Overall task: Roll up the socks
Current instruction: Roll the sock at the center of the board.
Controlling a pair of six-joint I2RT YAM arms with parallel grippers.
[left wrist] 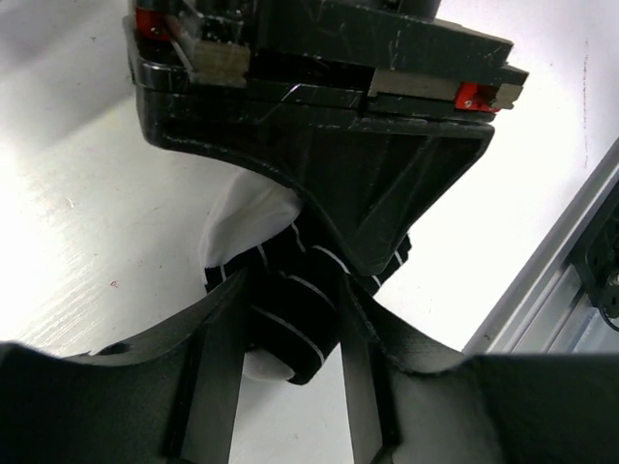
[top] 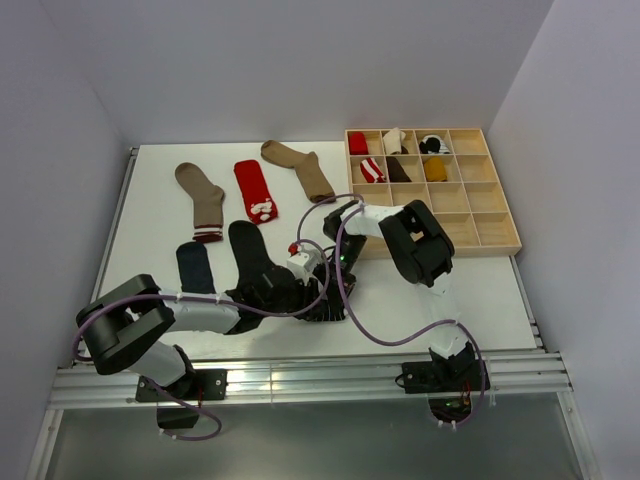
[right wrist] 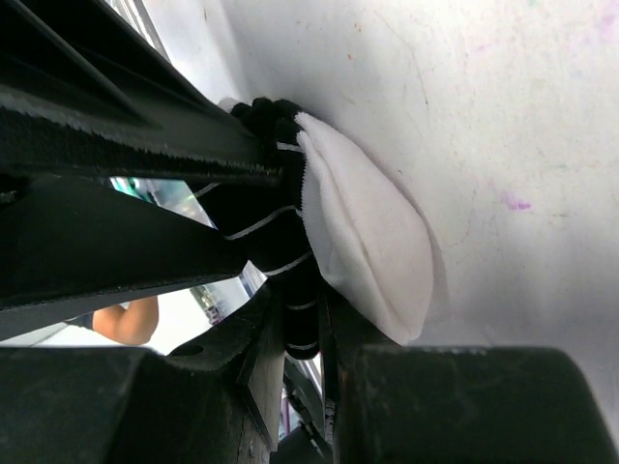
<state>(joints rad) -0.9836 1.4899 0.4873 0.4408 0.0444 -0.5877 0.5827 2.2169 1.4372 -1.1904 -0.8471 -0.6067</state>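
The black sock with thin white stripes (left wrist: 290, 290) and a white toe (right wrist: 372, 242) is bunched on the white table, near the front edge. My left gripper (left wrist: 290, 329) is part open around its black striped part, one finger on each side. My right gripper (right wrist: 305, 333) pinches the same sock from the opposite side, its jaws nearly together on the fabric. In the top view both grippers meet, left (top: 318, 303) and right (top: 336, 283), and hide this sock. The plain black sock (top: 252, 255) lies flat just to their left, partly under my left arm.
A navy sock (top: 195, 266), two tan socks (top: 203, 198) (top: 300, 168) and a red sock (top: 255, 188) lie flat further back. A wooden compartment tray (top: 480, 225) at the back right holds several rolled socks. Metal rails (top: 300, 380) run along the front edge.
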